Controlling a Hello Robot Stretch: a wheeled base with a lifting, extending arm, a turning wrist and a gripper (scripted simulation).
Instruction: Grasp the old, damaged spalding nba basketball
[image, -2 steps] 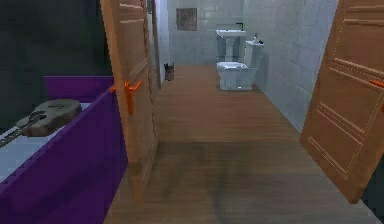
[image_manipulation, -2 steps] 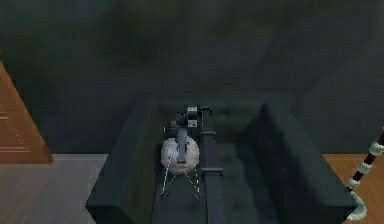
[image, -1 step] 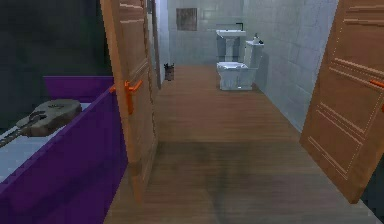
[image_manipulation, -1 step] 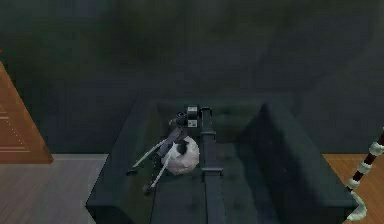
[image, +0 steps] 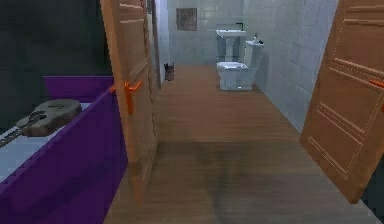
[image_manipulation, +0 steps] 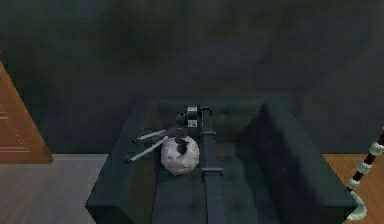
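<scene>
Basketball (image_manipulation: 181,155), reading as a pale grey, blotchy round ball, lies on the seat of a dark armchair (image_manipulation: 270,150), about mid-seat, just left of the arm (image_manipulation: 212,170) in the arm side view. The gripper (image_manipulation: 133,150) sits at roughly 12 o'clock from the ball. Its thin fingers (image_manipulation: 150,135) trail out toward 9 o'clock, over the seat near the chair's left armrest. Cannot tell the pincer's state, and cannot tell whether it holds anything, since the ball rests on the cushion right at it. Touching or just beside: also unclear.

Risks, as I judge them:
- The fingers look offset to the ball's 9–10 o'clock side, so a grab from here may catch cushion and not the ball.
- It is a round thing on a soft seat, so any nudge from a finger or the arm could roll it toward 6 o'clock and off the front edge, or wedge it against an armrest.
- A worn skin could slip out on the lift.

In the forward view, an open wooden door (image: 130,90) stands at 11 o'clock, with a guitar (image: 50,113) at 9 o'clock.
</scene>
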